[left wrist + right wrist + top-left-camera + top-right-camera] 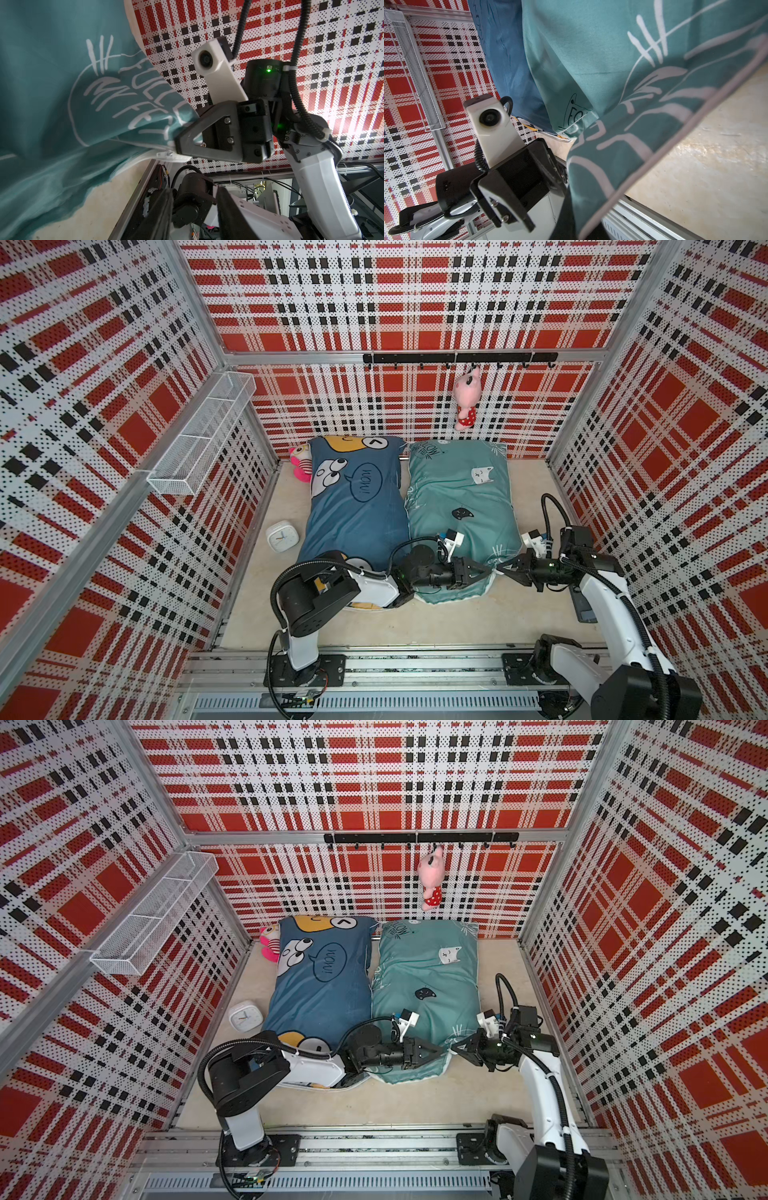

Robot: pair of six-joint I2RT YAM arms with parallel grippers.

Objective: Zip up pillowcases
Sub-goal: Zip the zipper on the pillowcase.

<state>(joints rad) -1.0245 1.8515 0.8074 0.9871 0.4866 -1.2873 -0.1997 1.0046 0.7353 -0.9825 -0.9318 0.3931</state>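
Currently both my pincers work at the near end of the teal case. It lies on the floor with one long side against the blue case.

Findings:
1. My right pincer is clamped on the teal case's near right corner, with cloth bunched between its jaws.
2. My left pincer sits just beside it over the same hem. Its jaws are partly parted and I see nothing held in them.
3. The zip pull shows in the left wrist view as a small pale tab on the seam. It is right at the right pincer's tip, and I cannot tell whether the two touch.
4. The hem hides the teeth, so I cannot tell how much of the zip is closed.
5. My left arm covers the blue case's near end, so its zip is unseen.

Judgement: the step in hand looks like taking the pull with my left pincer.

Recommendations:
- The right pincer should tension the corner along the seam rather than lift it, so the teeth lie straight.
- The left pincer should come in low and square to the tab.
- It should approach from the blue case's side, because the two pincers stand very close and could collide.
- The jaws should close on the tab alone, as cloth caught with it would likely jam the slider.
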